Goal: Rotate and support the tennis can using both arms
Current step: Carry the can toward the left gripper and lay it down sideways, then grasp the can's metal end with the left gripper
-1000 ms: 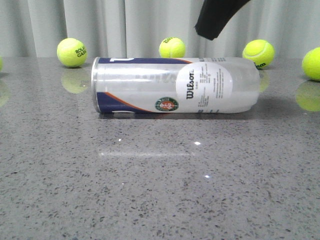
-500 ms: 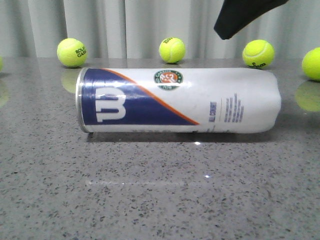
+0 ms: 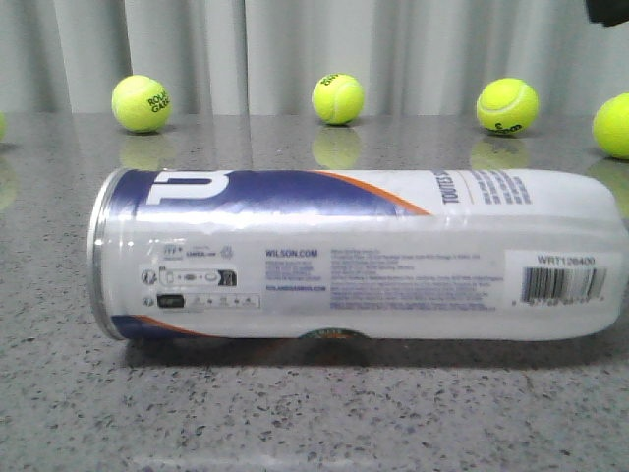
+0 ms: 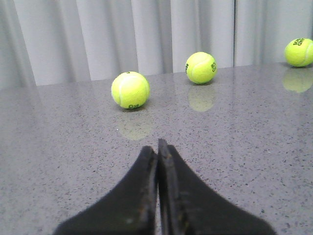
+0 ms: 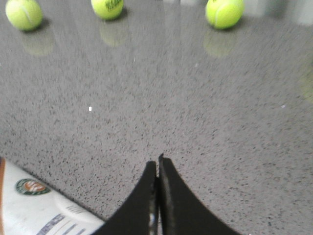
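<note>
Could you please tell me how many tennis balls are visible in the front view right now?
5 tennis balls, all behind the lying tennis can: one mostly cut off by the left edge, left, centre, right, and one cut by the right edge. Others may lie outside the frame.

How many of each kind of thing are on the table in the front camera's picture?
Tennis can, lying on its side: 1
Yellow-green tennis balls: 5 (at, and cut by the right edge)
Total: 6 things. The sliver of yellow-green at the far left edge is counted as a ball.
</note>
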Tool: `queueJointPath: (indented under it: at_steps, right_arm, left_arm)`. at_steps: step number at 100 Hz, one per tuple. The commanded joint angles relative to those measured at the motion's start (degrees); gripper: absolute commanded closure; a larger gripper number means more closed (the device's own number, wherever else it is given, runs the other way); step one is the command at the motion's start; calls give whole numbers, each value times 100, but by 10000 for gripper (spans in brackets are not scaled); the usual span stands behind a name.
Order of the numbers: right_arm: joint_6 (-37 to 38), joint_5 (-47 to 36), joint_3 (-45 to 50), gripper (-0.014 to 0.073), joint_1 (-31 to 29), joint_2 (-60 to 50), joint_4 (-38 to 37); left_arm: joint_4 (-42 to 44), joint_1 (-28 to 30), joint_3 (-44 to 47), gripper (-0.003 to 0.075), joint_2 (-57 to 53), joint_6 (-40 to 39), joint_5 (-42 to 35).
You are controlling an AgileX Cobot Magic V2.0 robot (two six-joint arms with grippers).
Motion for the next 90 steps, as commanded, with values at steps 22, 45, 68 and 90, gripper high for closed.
queueJointPath:
  at_steps: [22,45,68,90]
  right_arm:
    - [5,-877,892,654,0,-1838,56]
    - [-8,-870,1289,654,0,-2726,50]
    - [-8,-752,1335,654,0,-2861,55]
    - [-8,-752,1335,654,0,-2861,55]
  left_arm:
    - [-7,15,121,739,-178,1,-783]
    - [-7,15,-621,739,-31,1,114]
    - [-33,15,-1617,739,675,1,1208]
    - [-633,15,-2446,738,1792,1,2313]
